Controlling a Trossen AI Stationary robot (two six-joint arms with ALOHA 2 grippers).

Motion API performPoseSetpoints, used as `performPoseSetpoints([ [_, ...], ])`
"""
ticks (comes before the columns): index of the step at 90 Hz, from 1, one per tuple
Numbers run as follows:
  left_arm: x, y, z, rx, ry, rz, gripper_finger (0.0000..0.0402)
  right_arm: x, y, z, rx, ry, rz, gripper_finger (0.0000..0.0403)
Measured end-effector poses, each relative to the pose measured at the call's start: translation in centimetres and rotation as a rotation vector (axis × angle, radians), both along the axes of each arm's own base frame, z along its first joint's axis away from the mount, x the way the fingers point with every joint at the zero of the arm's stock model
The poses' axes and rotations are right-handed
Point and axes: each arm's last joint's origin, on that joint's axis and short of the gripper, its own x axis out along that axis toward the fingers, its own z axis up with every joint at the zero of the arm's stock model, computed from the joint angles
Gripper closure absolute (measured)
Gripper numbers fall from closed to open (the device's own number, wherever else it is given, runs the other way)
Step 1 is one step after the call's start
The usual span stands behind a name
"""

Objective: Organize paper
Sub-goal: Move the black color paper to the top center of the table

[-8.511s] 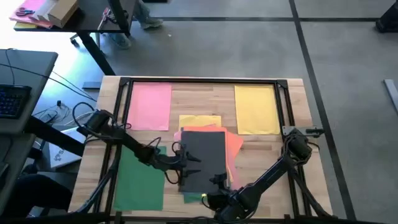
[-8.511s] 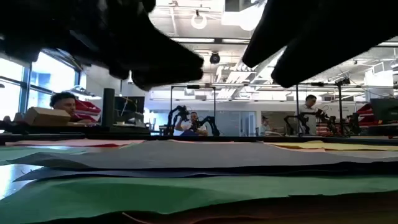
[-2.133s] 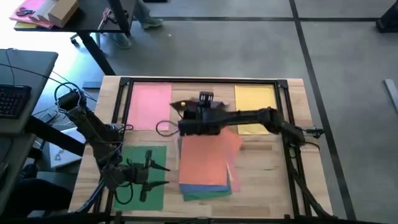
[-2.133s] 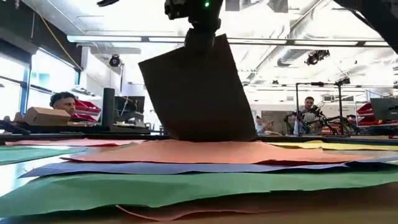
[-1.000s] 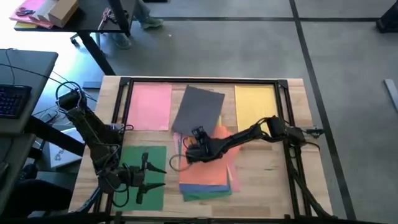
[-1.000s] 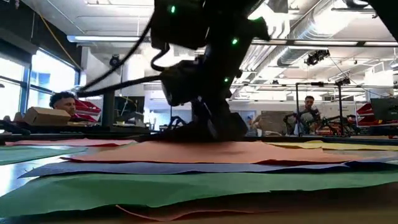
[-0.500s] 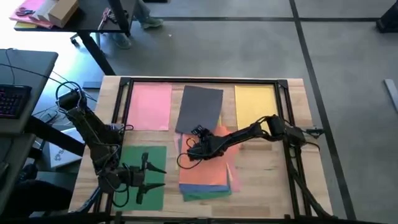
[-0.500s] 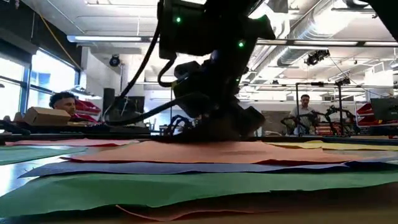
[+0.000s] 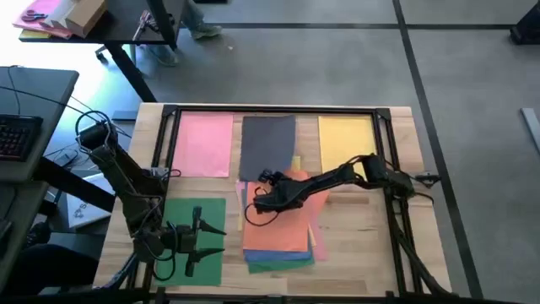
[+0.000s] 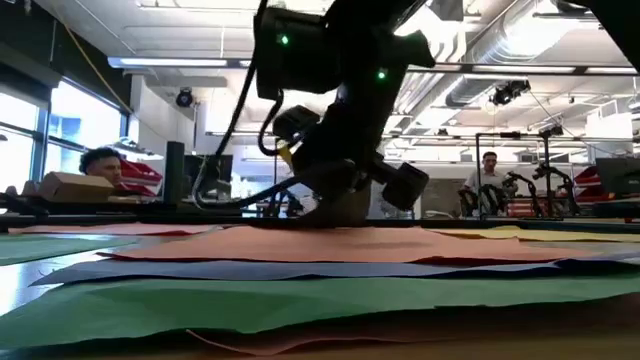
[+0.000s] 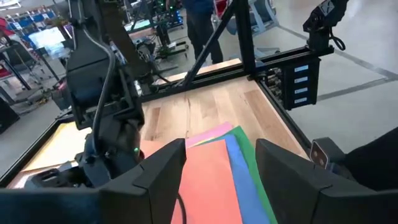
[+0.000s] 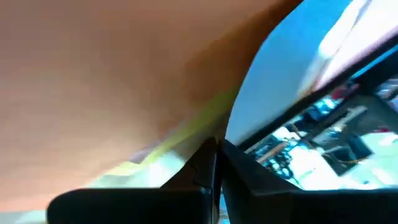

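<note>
Single sheets of paper lie along the far side: pink (image 9: 202, 143), dark grey (image 9: 268, 142) and yellow (image 9: 348, 145). A green sheet (image 9: 179, 221) lies near left. In the middle sits a stack with an orange sheet (image 9: 283, 228) on top and blue, green and pink edges showing beneath. My right gripper (image 9: 265, 179) is shut and low over the paper, where the grey sheet's near edge meets the stack. My left gripper (image 9: 211, 241) hovers open over the green sheet. My right gripper comes in low and slanting from the table's right, its shut fingertips (image 12: 211, 155) down at the paper by the orange sheet's far edge (image 12: 124, 74) and the grey sheet's near edge (image 9: 257, 174). The gripper's body hides the spot, so I cannot tell which sheet it presses.
A black metal frame (image 9: 274, 109) runs around the table's far and side edges. Bare wood (image 9: 363, 228) lies right of the stack. A strip of another yellow sheet (image 9: 296, 162) peeks out beside the grey one. People and other robot stands show in the room beyond.
The dark grey sheet has turned about flat on the table, from slanted to square between the pink and yellow sheets. My right gripper has stayed shut and low at its near edge, swinging a little toward the table's left.
</note>
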Motion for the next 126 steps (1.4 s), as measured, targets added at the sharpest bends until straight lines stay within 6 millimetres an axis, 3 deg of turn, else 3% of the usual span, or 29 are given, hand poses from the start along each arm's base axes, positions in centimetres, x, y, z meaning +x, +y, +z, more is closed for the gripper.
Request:
performPoseSetpoints([
  [34, 0.0, 0.0, 0.0, 0.002, 0.000, 0.001, 0.0216, -0.4, -1.4, 0.1, -0.052, -0.084, -0.152, 0.0396],
  [63, 0.0, 0.0, 0.0, 0.032, -0.001, -0.006, 0.0216, -0.6, -1.2, 0.0, 0.023, -0.163, -0.245, 0.0314],
  [74, 0.0, 0.0, 0.0, 0.031, -0.001, -0.006, 0.0216, -0.8, -1.2, 0.0, 0.048, -0.221, -0.327, 0.0302],
  [86, 0.0, 0.0, 0.0, 0.042, -0.001, -0.007, 0.0216, -1.0, -1.2, 0.0, 0.057, -0.240, -0.370, 0.0320],
  [104, 0.3, 0.3, 0.0, 0.036, 0.001, 0.003, 0.0216, -1.0, -1.1, -0.1, 0.088, -0.249, -0.397, 0.0394],
  [126, 0.5, 0.4, 0.0, 0.033, 0.003, 0.006, 0.0216, -1.2, -0.9, -0.2, 0.136, -0.303, -0.491, 0.0402],
])
